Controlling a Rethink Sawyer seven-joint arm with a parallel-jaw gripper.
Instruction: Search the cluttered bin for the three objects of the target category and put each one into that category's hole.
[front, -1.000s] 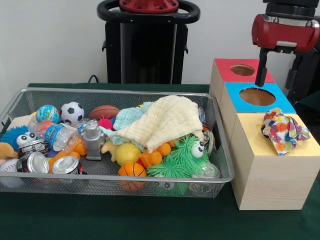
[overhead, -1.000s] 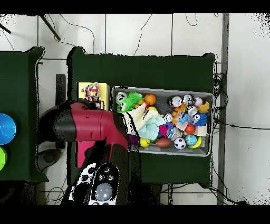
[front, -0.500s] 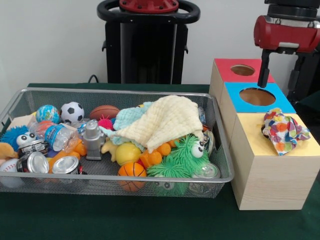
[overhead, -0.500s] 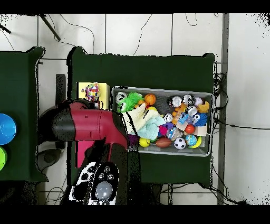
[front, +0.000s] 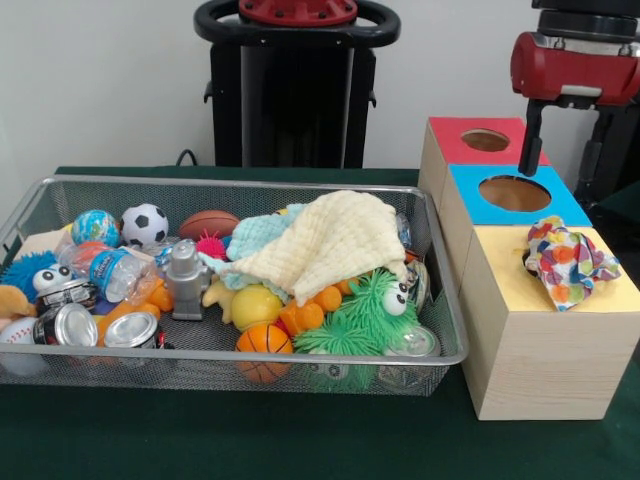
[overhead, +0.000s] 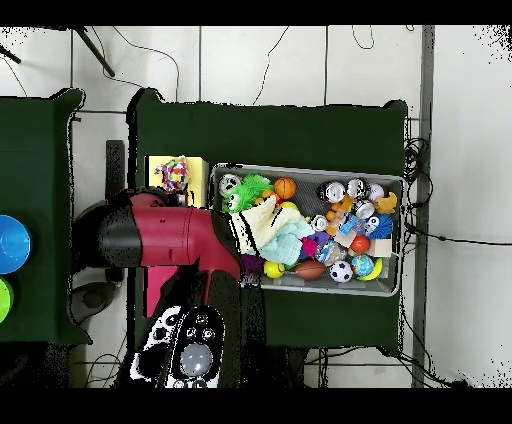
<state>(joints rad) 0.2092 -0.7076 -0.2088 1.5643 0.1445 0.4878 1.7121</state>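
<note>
Green cloth covered the counter (front: 300, 440). Front view: a patterned rag (front: 568, 262) lay crumpled on the yellow box (front: 540, 330), over its hole, below and apart from the gripper (front: 531, 135) above the blue box (front: 515, 193); whether the fingers were open or closed I cannot tell. A cream cloth (front: 335, 238) draped the bin's (front: 230, 362) toys.

Overhead view: the arm (overhead: 160, 238) hid the boxes beside the rag (overhead: 175, 172).

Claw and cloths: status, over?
Claw above the blue-top hole, state unclear, carrying nothing visible. Patterned cloth sits bunched on the yellow box top. Cream cloth lies atop the toys in the bin, unobstructed.
</note>
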